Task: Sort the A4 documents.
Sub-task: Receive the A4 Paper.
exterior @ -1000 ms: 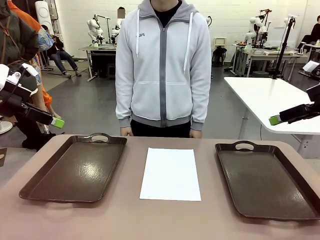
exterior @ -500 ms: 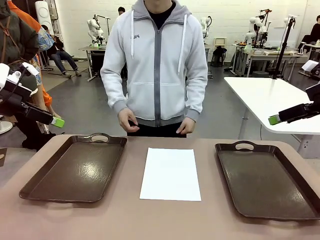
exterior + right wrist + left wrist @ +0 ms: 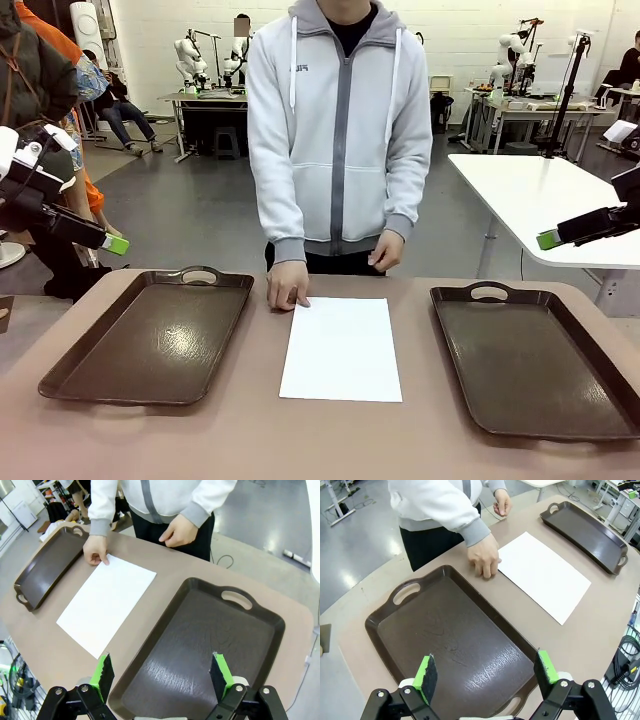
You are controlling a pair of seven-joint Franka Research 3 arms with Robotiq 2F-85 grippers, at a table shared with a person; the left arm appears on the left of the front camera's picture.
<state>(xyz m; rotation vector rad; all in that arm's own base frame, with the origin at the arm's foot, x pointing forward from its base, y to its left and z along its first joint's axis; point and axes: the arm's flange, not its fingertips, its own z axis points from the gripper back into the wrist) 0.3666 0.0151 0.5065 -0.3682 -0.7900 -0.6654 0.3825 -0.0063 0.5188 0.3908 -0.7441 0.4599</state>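
1. A4 document (image 3: 341, 348): one plain white sheet lying flat on the counter (image 3: 300, 440), midway between the two trays and apart from both. Its short edges face the robot and the person.
2. Left tray (image 3: 150, 340): dark brown, with cut-out handles, on the robot's left side of the counter and set slightly askew.
3. Right tray (image 3: 535, 360): of the same kind, on the robot's right side of the counter.
4. Person's near hand (image 3: 287, 285): reached down to the counter, fingertips at the sheet's far corner on the left tray's side. Whether they press the paper or the counter just beside it cannot be told.
5. Person's other hand (image 3: 385, 250): loosely curled and held at the body, above the far edge of the counter.
6. Left pincer (image 3: 487, 667): released, its green pads spread wide with nothing between them. It hangs in the air above the near end of the left tray, well apart from the sheet.
7. Right pincer (image 3: 162, 672): likewise released, with its pads wide and grasping nothing. It is raised over the near end of the right tray, clear of the sheet.
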